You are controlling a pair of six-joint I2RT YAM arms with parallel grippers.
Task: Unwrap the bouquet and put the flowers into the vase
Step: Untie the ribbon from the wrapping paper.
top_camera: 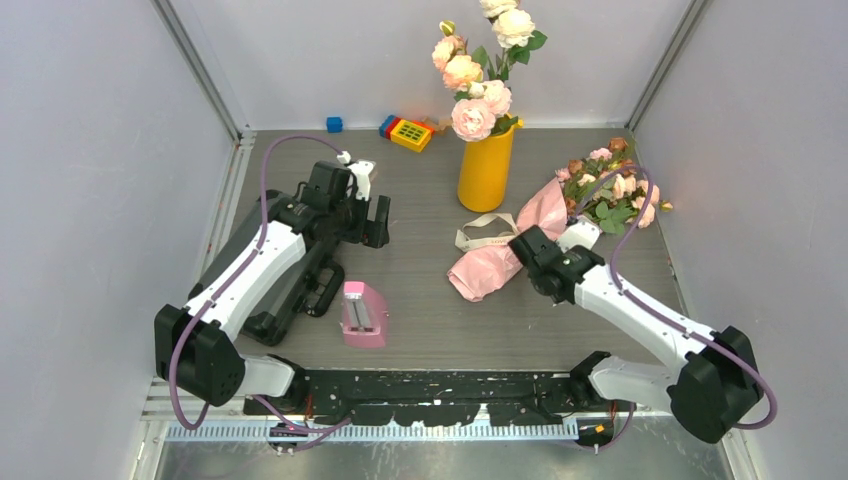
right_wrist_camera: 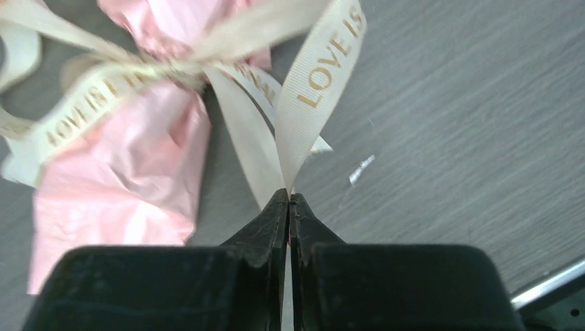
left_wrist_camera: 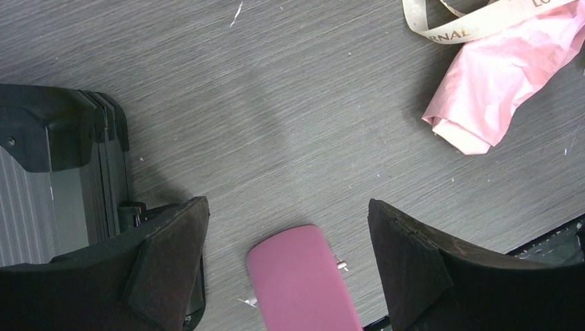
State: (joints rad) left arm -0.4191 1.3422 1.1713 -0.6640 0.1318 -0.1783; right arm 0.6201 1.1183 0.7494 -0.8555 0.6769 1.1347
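Note:
The bouquet (top_camera: 530, 235) lies on its side right of centre, its pink paper pointing toward me and the small flowers (top_camera: 610, 190) spilling toward the right wall. Its beige ribbon (right_wrist_camera: 321, 76), printed "LOVE IS", is tied round the paper (right_wrist_camera: 124, 186). My right gripper (right_wrist_camera: 288, 196) is shut on one ribbon tail and sits beside the bouquet's middle. The yellow-orange vase (top_camera: 485, 170) stands upright behind the bouquet. My left gripper (left_wrist_camera: 288, 214) hangs open over the left half of the table (top_camera: 372, 222), holding nothing. The bouquet's tip (left_wrist_camera: 497, 76) shows at its upper right.
Large pale pink and cream roses (top_camera: 480, 70) stand in the vase. A pink metronome (top_camera: 362, 315) lies near the front, below the left gripper (left_wrist_camera: 300, 283). A black device (top_camera: 300, 295) lies left of it. Toy blocks (top_camera: 410, 132) and a blue cube (top_camera: 334, 124) sit by the back wall.

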